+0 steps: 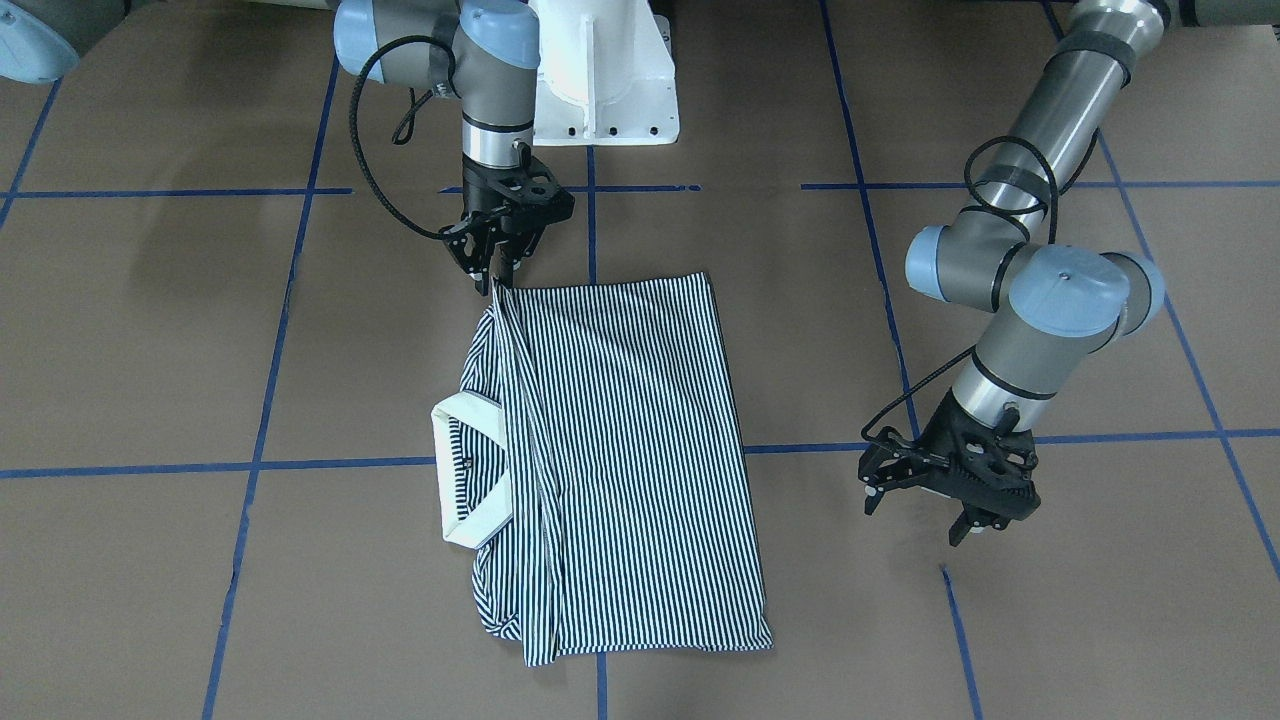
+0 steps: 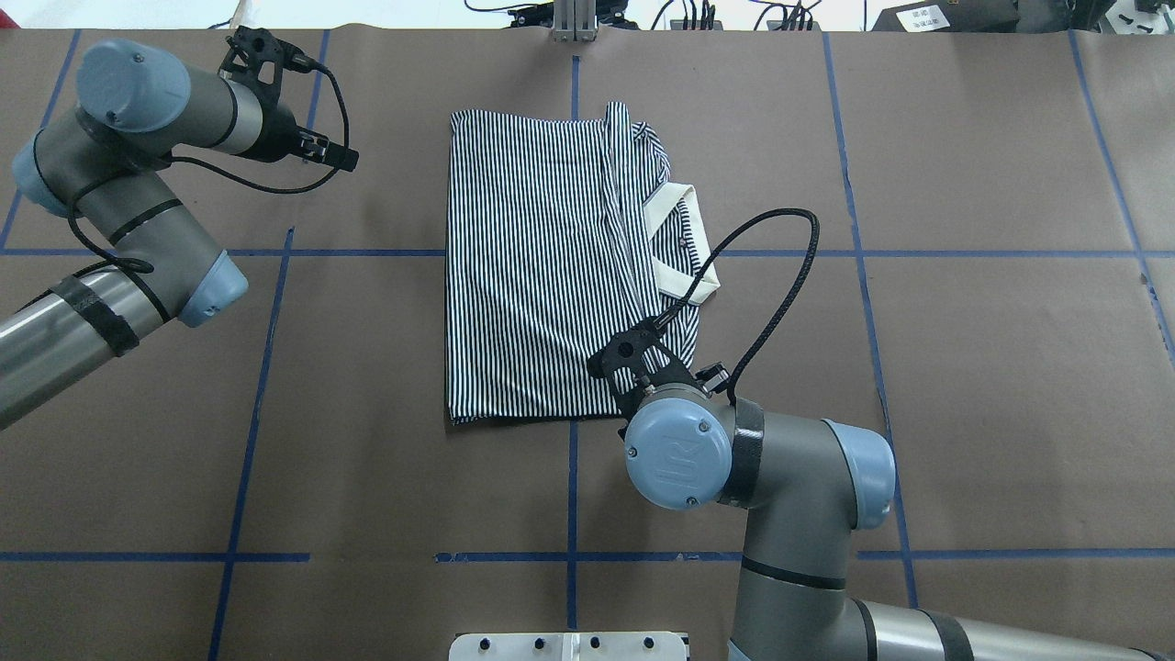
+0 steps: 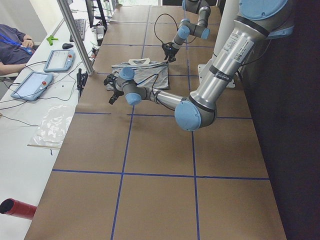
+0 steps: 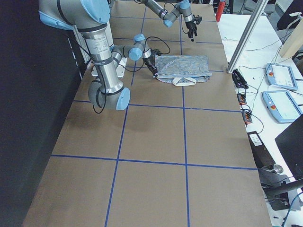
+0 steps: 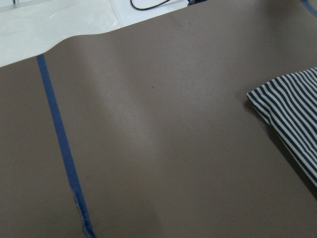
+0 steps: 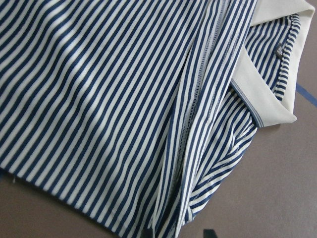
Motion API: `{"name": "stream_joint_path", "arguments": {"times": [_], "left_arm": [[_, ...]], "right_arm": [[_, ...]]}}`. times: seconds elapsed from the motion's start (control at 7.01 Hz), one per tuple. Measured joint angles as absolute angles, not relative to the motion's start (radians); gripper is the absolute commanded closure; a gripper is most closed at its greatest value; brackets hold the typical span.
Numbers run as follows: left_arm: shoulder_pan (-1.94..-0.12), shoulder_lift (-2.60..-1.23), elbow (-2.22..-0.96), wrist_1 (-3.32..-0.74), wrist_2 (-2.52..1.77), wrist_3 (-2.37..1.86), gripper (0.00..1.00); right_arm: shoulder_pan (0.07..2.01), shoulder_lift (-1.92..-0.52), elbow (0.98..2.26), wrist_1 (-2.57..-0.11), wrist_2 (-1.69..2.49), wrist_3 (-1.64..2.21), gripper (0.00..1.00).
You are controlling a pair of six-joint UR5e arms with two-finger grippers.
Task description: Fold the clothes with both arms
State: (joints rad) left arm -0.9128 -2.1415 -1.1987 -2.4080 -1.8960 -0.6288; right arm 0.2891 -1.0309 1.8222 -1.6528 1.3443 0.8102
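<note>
Polo shirt (image 1: 630, 440) lies folded flat on the table (image 1: 150, 330). Its long axis runs straight out from the robot base, and the cream collar (image 1: 470, 470) sticks out sideways toward the robot's right.

Right gripper (image 1: 498, 280) is at the shirt's base-side corner on the collar side. Its fingers are partly open at the folded edge there, and the rest of the shirt stretches away from it. Left gripper (image 1: 916, 518) has its fingers spread and holds nothing, hovering over bare table. The shirt is well apart from it, off toward the other arm.

In the overhead view the right wrist joint covers its own fingertips, so the gap between them reads from the front-facing and right wrist views. The right wrist camera shows close stripes, a doubled seam and a small dark label (image 6: 280, 52) inside the collar, too blurred to read. The left wrist camera shows no fingers, just one shirt corner at its right edge and a blue tape line (image 5: 62, 148). Both side views are too small to judge either grip.
</note>
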Motion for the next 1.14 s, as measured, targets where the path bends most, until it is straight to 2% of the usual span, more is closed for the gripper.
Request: {"name": "stream_joint_path", "arguments": {"times": [0.29, 0.43, 0.86, 1.14], "left_arm": [[-0.912, -2.141, -1.211, -2.404, -1.896, -0.631, 0.00], [-0.910, -2.140, -1.216, -2.401, -1.896, -0.633, 0.00], [-0.902, -2.140, -1.217, -2.399, -1.896, -0.638, 0.00], [-0.900, -2.139, -1.216, -2.399, -1.896, -0.638, 0.00]], "right_arm": [[0.319, -1.068, 1.863, -1.533, 1.349, 0.871, 0.00], [0.326, -1.085, 1.865, -1.471, 1.349, 0.898, 0.05], [0.327, -1.044, 1.786, -1.455, 1.348, 0.926, 0.27], [0.327, -0.988, 1.732, -1.550, 1.357, 0.912, 0.44]]}}
